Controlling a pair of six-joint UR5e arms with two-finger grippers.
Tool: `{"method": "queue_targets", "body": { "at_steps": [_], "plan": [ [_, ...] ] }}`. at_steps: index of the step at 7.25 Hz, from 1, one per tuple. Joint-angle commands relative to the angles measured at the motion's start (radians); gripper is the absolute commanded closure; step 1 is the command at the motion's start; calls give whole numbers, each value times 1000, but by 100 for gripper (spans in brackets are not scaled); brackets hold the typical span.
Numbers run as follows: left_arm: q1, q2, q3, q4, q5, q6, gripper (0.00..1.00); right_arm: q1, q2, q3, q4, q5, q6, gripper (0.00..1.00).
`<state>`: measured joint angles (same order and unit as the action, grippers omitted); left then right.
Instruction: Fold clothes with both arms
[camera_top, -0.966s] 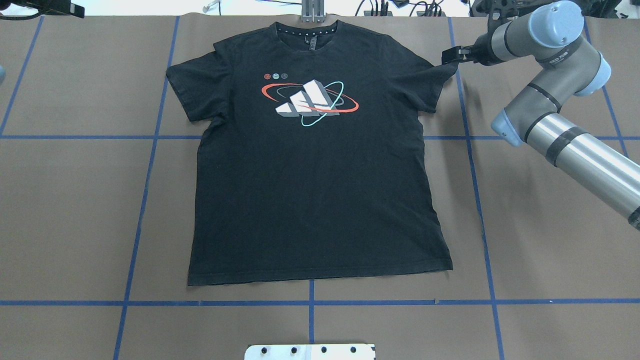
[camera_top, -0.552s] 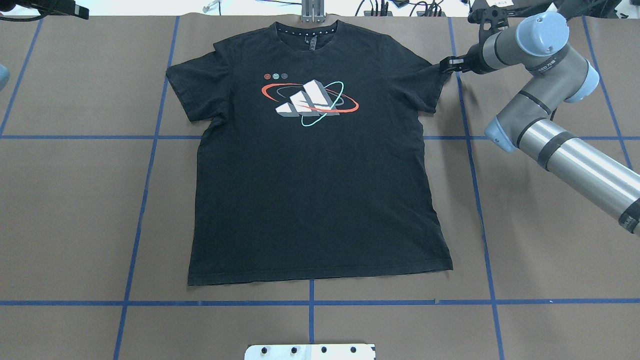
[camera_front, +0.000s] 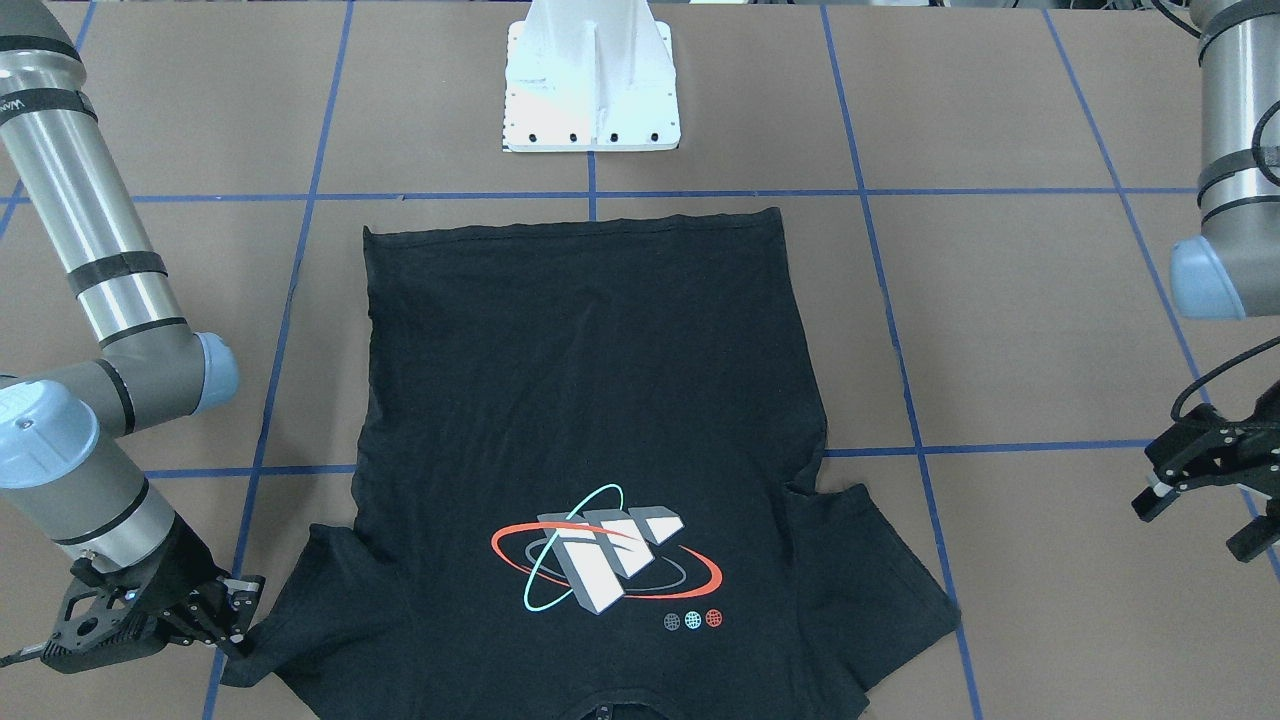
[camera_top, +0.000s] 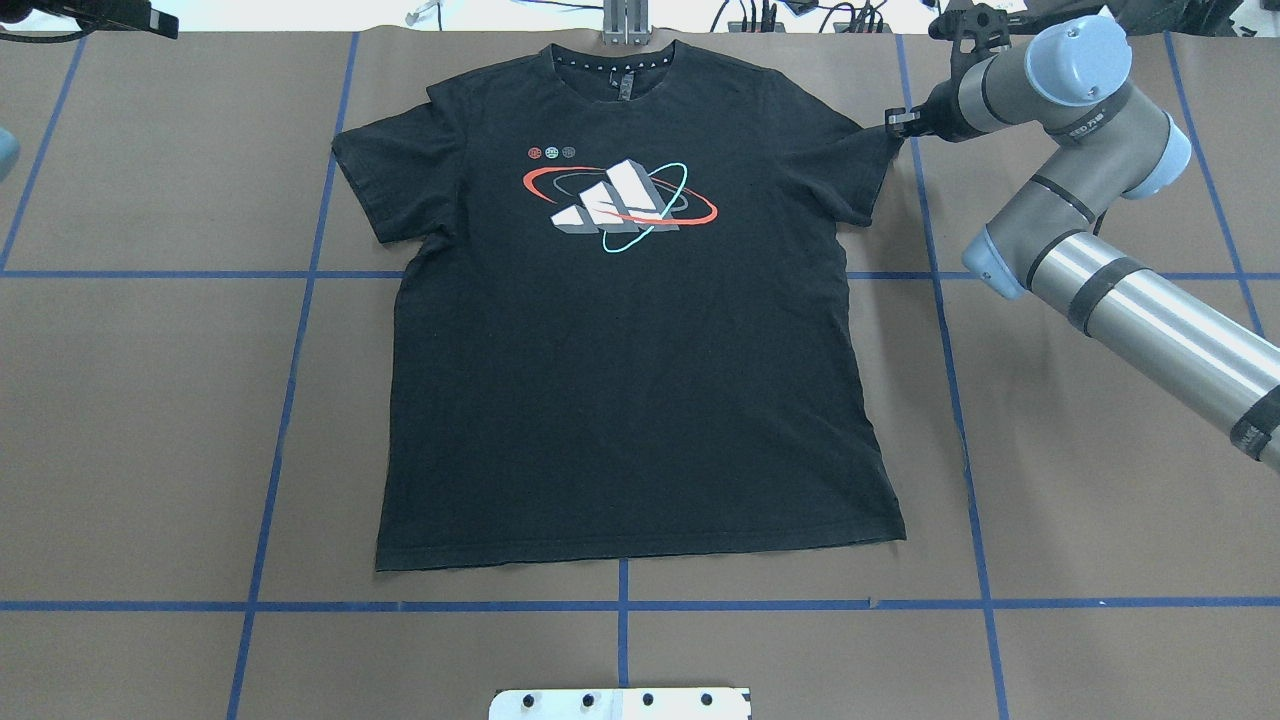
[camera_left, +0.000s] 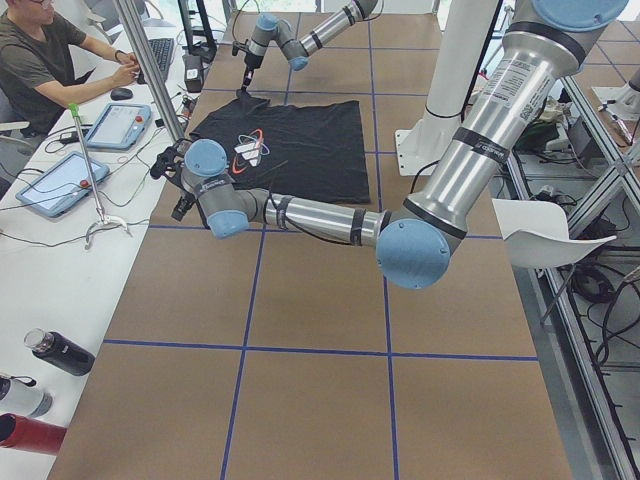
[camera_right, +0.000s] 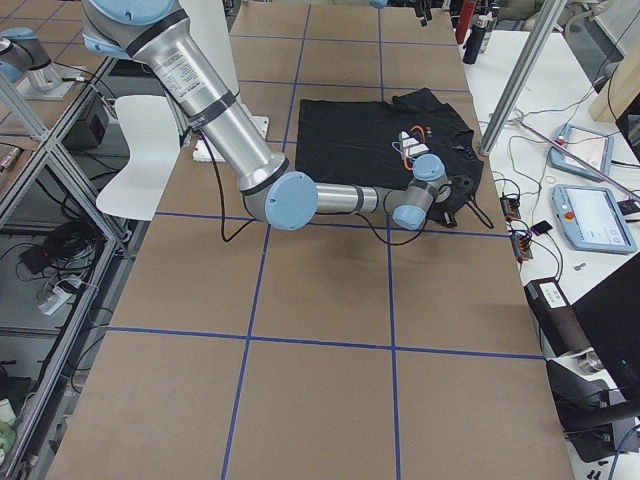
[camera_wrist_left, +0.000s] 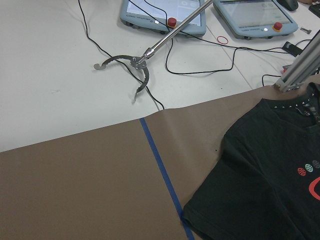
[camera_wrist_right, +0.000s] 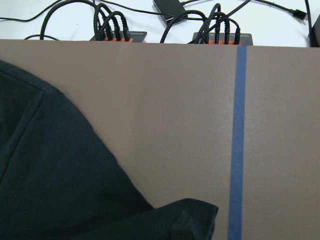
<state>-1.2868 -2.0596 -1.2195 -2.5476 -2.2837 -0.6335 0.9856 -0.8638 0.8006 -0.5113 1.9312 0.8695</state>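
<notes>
While the brown counter (camera_top: 150, 400) with its blue tape grid looks the same as before, the right arm (camera_top: 1120, 300) has moved a little inward during the last second. This matters for the black T-shirt (camera_top: 620, 420). It lies flat and print-up in the middle of the counter, with the collar at 12 o'clock and the hem at 6 o'clock in the overhead view. One second ago its sleeve (camera_top: 850, 170) at 2 o'clock lay nearly flat beside the open right tool. Now the sleeve still lies nearly flat, and its corner touches the right tool (camera_top: 897, 120). I judge that the arm has just closed its tool on this sleeve, so the garment is ready for a first fold, which is not yet begun.

The right tool is clenched on the corner, and its fingertips are small and dark against the cloth. The left tool (camera_front: 1190, 530) is at about 10 o'clock, well apart from the shirt, with its fingers spread and nothing between them.

For the count: one counter; two arms, the left arm (camera_front: 1235, 150) being the second; one T-shirt with two sleeves; two tools; one print (camera_top: 620, 200) of blocks and rings; and three small dots (camera_top: 551, 153) at its 10 o'clock.
</notes>
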Motion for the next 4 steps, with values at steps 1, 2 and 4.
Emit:
{"method": "queue_targets", "body": {
  "at_steps": [1,2,4],
  "plan": [
    [0,1,0,1,1,0,0,1,2,0,-4,-23,2,100],
    [1,0,2,0,1,0,0,2,11,0,-4,-27,5,100],
    [0,-1,0,0,1,0,0,13,38,2,-3,-46,220,62]
  ]
}}
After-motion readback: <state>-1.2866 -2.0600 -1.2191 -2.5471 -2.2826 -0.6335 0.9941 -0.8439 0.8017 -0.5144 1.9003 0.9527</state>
